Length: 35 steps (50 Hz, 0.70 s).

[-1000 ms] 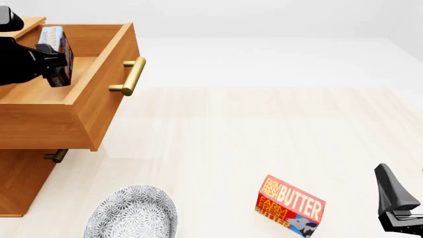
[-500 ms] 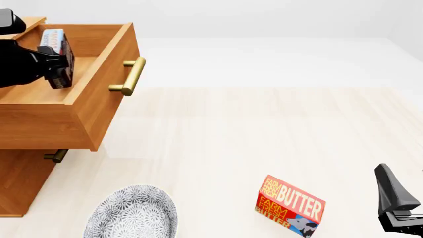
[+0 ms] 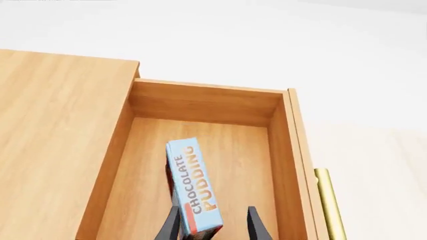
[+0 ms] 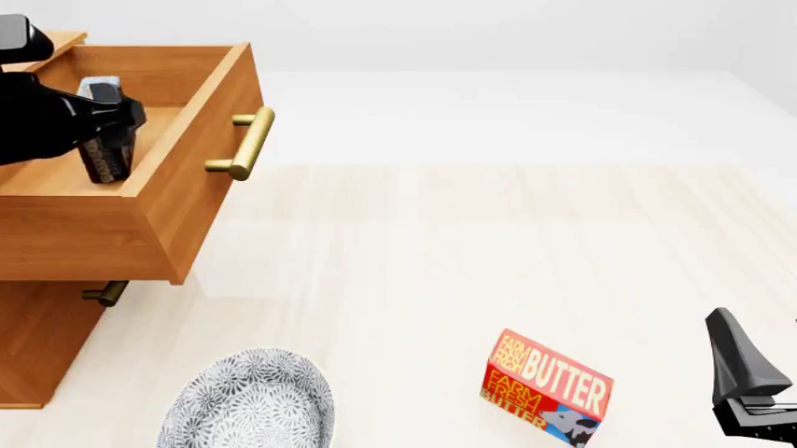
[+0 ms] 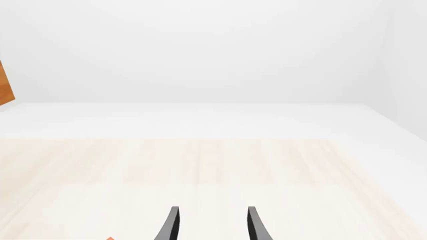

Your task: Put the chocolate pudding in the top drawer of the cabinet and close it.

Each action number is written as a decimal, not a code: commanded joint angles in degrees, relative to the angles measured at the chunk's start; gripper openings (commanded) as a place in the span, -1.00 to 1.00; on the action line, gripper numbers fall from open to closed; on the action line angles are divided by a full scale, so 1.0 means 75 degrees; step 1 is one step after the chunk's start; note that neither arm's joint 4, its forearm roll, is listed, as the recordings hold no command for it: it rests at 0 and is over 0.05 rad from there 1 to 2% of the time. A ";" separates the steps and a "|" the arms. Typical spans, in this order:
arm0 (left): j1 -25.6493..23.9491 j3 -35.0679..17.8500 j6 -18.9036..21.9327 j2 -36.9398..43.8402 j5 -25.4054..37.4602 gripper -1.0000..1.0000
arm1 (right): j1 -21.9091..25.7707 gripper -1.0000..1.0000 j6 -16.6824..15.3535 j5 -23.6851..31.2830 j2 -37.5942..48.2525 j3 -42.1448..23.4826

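Note:
The chocolate pudding (image 3: 193, 192), a thin box with a light blue face and a brown side, stands on its edge inside the open top drawer (image 3: 291, 150). My left gripper (image 3: 213, 222) is open around it. The box leans by one finger and a gap shows to the other. In the front view the pudding (image 4: 104, 154) sits low in the top drawer (image 4: 187, 201), at the tip of the left gripper (image 4: 115, 117). The cabinet (image 4: 44, 345) stands at the left. My right gripper (image 4: 748, 397) is open and empty at the near right, also shown as the right gripper (image 5: 212, 225).
The drawer's brass handle (image 4: 243, 145) sticks out to the right, and the lower drawer's small handle (image 4: 106, 294) shows beneath. A red-and-yellow butter box (image 4: 548, 387) lies near the front, and a patterned grey bowl (image 4: 249, 401) sits at the front left.
The pudding has gone down a little inside the drawer. The left gripper has let go of it. The right arm has not moved.

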 commanded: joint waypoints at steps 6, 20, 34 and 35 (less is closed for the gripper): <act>-0.0001 0.0029 0.0023 -0.0097 0.0027 1.00 | 0.0000 1.00 -0.0001 0.0000 0.0001 0.0000; -0.0031 -0.0094 0.0128 -0.0355 0.0297 1.00 | 0.0000 1.00 0.0000 0.0000 0.0000 0.0000; -0.0459 -0.0487 0.0348 -0.0744 0.0716 1.00 | 0.0000 1.00 0.0000 0.0000 0.0000 0.0000; -0.0459 -0.0499 0.0370 -0.0788 0.0736 1.00 | -0.0001 1.00 0.0000 0.0000 -0.0001 0.0000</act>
